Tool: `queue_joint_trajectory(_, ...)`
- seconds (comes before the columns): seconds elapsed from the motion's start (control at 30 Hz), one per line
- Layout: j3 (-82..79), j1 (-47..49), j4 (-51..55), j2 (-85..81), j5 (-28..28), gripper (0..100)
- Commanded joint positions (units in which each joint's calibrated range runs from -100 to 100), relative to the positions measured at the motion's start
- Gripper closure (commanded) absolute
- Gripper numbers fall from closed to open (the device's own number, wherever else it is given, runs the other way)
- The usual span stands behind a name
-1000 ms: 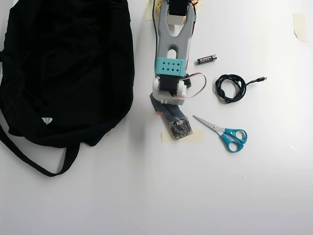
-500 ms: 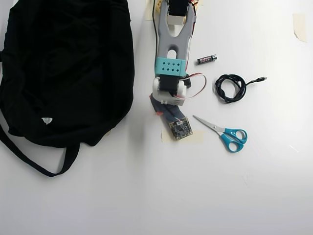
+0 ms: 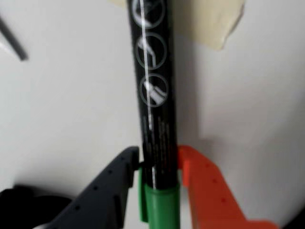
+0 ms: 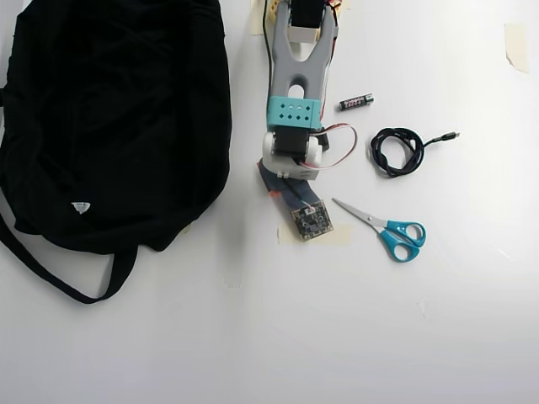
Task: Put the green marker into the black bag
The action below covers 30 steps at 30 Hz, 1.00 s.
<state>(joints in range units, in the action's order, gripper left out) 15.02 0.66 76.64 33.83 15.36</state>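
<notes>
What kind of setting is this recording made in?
Likely a hobby or lab tabletop for robot trials: a plain white table with masking tape scraps, a small arm's gripper, and everyday props like blue-handled scissors.

- We see the green marker in the wrist view as hard plastic: a glossy black barrel with a bright streak of reflected light and pale printed marks, ending in a smooth green part.
- The gripper looks like matt moulded plastic, one finger dark grey with small dimples, the other orange.
- The black bag reads as soft matt cloth, creased, with a small white label.
- The table is smooth, white and faintly shiny.
- The scissors have shiny metal blades and glossy teal plastic handles.
- The tape patch looks papery, cream and dull.
</notes>
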Motion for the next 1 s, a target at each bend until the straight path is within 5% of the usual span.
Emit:
queue_joint_trajectory(0.0, 2.59, 0.54, 0.27, -1.88, 0.27, 98)
queue_joint_trajectory(0.97, 4.93, 0.46, 1.65, -1.88, 0.27, 98)
